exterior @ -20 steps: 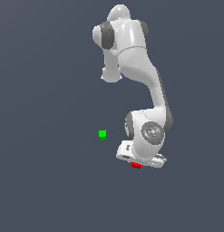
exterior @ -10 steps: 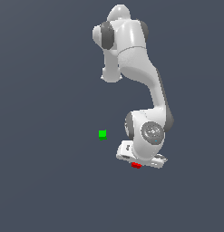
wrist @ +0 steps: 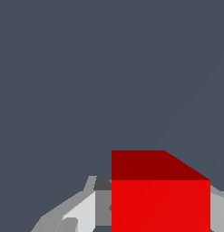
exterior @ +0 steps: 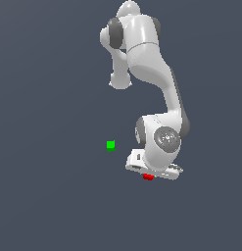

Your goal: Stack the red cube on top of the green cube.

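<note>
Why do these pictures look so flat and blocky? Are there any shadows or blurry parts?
Exterior view: even, flat lighting on a plain grey ground, no clear cast shadows; soft shading and highlights on the white arm; the green cube and red cube are tiny, coarse blobs. Wrist view: the red cube looms large with hard edges, one face darker than the other; no blur or glare; the claw is cut off by the frame.

Red cube (wrist: 160, 199) bright red; green cube (exterior: 110, 145) bright green; arm (exterior: 152, 73) white, seemingly grey-jointed.
</note>
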You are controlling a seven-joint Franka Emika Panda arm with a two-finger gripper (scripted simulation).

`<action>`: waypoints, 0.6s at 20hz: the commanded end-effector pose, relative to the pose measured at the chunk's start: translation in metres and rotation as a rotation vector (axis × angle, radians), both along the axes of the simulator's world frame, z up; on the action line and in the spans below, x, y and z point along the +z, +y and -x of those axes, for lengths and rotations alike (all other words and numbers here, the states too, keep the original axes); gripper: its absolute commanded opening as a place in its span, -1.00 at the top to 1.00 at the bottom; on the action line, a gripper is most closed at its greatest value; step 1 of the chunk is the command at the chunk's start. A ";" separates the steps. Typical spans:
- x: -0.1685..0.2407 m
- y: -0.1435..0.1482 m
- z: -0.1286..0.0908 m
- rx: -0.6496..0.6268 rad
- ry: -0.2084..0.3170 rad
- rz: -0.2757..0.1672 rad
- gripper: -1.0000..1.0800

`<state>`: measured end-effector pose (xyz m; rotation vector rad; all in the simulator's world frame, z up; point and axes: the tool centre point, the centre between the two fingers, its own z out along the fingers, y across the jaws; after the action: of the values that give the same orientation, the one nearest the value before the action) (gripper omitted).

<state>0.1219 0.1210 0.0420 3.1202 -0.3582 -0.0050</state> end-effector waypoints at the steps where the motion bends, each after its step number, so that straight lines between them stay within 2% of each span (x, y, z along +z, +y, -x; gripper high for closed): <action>1: 0.018 0.000 -0.001 0.000 -0.003 0.000 1.00; 7: 0.060 0.000 0.000 0.000 -0.003 -0.001 1.00; 12: 0.077 0.000 -0.001 0.000 -0.003 -0.001 1.00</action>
<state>0.1228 0.1211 0.1148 3.1214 -0.3583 0.0015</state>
